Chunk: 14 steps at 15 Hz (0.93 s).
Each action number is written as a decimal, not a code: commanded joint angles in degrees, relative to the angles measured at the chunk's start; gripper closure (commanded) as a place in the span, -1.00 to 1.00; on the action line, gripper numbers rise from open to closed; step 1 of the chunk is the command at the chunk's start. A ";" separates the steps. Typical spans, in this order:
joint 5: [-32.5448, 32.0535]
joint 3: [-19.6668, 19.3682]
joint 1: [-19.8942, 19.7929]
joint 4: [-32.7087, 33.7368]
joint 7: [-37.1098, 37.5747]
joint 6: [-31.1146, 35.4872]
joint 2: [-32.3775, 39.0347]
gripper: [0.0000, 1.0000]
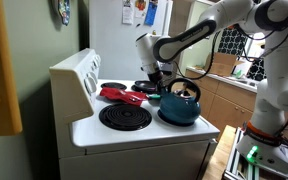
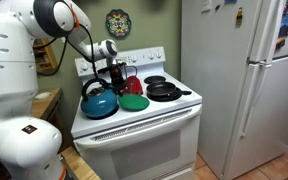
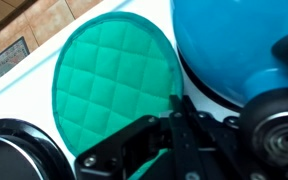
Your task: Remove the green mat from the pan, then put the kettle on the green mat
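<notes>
Green mat (image 3: 114, 85), round and quilted, is held beside glossy teal kettle (image 3: 234, 40); gripper (image 3: 174, 112) jaws together.

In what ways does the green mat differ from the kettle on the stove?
The mat is flat and thin; the kettle is tall and rounded. The mat is bright green and quilted; the kettle is teal-blue and smooth. The kettle has an arched handle; the mat has none. Both are round in outline and are side by side, the kettle on the white stove top and the mat in the gripper.
</notes>
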 commanded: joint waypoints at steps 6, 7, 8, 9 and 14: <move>-2.72 -0.80 0.10 -1.88 1.88 0.10 -2.05 0.26; -3.44 -0.88 0.15 -1.89 2.38 0.40 -2.24 0.13; -4.03 -0.91 0.17 -1.90 2.85 0.60 -2.41 -0.06; -4.57 -0.93 0.15 -2.00 3.44 0.89 -2.68 -0.19; -8.05 -0.99 0.47 -2.72 10.97 1.46 -5.82 -0.94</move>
